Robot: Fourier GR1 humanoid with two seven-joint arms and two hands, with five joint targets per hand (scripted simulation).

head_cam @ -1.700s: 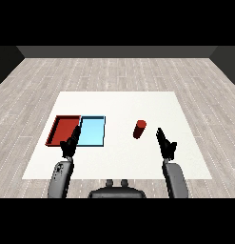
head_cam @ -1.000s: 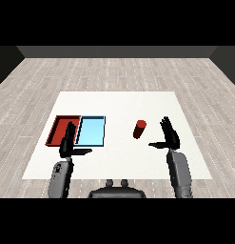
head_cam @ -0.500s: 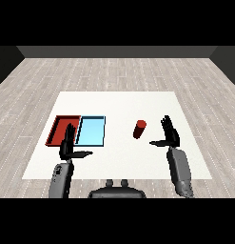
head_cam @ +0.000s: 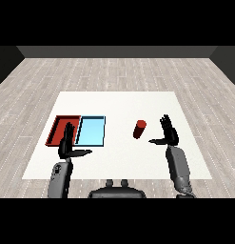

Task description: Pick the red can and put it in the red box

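Note:
The red can (head_cam: pixel 140 129) stands upright on the white table, right of the trays. My right hand (head_cam: pixel 169 133) hovers just to the right of it, fingers straight and thumb pointing toward the can, with a small gap between thumb tip and can. The red tray (head_cam: pixel 56 129) lies at the left, touching the light blue tray (head_cam: pixel 92 130) beside it. My left hand (head_cam: pixel 68 144) is open over the near edge of the red tray, fingers straight up, thumb sticking out to the right. Neither hand holds anything.
The white table (head_cam: pixel 119 105) stretches well beyond the trays and can. Grey wood flooring surrounds it. Both grey forearms rise from the near table edge.
My right hand has opened up and moved forward and left, closing in on the red can from the right. The left hand and the can have stayed put.

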